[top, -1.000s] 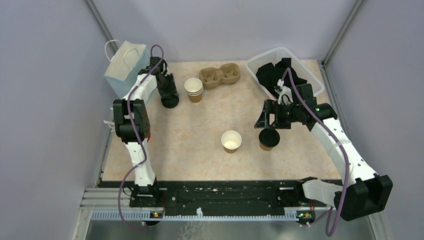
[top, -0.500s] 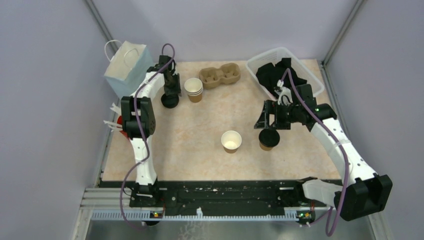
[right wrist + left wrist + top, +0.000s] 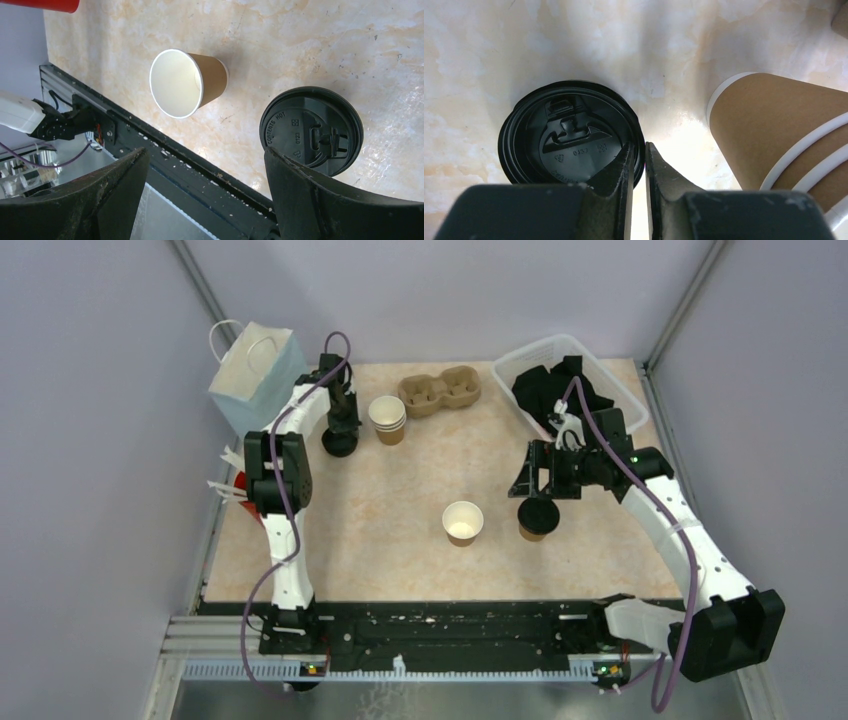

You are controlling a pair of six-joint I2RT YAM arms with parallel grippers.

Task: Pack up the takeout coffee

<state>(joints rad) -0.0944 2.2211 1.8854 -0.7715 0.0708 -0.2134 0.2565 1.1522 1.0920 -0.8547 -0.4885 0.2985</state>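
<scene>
1. Left gripper [image 3: 636, 156]: jaws pinched down to a thin gap, astride the right rim of the loose lid [image 3: 569, 135]. It looks like a grip on the rim. The lid lies flat on the table [image 3: 400, 490] at far left, not lifted. There may be more lids stacked under it; I can't tell how many.
2. Cup stack [image 3: 774, 125] stands just right of that lid, not touching the fingers.
3. Right gripper [image 3: 205, 155]: jaws spread wide, holding nothing. It hangs just above and behind the lidded cup [image 3: 311, 131] and is clear of it.
4. Done, by my read: one cup is capped. It stands upright at centre-right, near the front.
5. Open cup [image 3: 463, 523] stands upright just left of the lidded one, apart from it, with no lid on.
6. Carrier [image 3: 440, 392] sits at the back, well apart from both cups, with nothing in either hole. Bag [image 3: 255, 375] stands in the far-left corner.
7. Left to do, by my read: lift the loose lid, carry it across to the open cup and press it on, then seat both cups in the carrier. Possibly the carrier goes into the bag after that. Call it under halfway.
8. Risk: a rim pinch this thin could slip, or drag a second lid up with it.
</scene>
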